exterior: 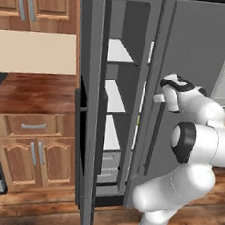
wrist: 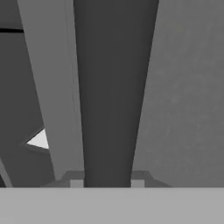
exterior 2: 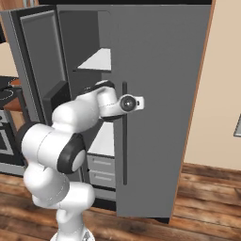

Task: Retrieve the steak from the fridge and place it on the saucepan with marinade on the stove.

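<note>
Fingers [wrist: 107,183] pinching one dark door handle [wrist: 113,92], fridge [exterior 2: 160,70] — two doors, left ajar.

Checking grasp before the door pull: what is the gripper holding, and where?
The gripper is shut on the fridge's long dark vertical handle, about mid-height on the right door.
</note>
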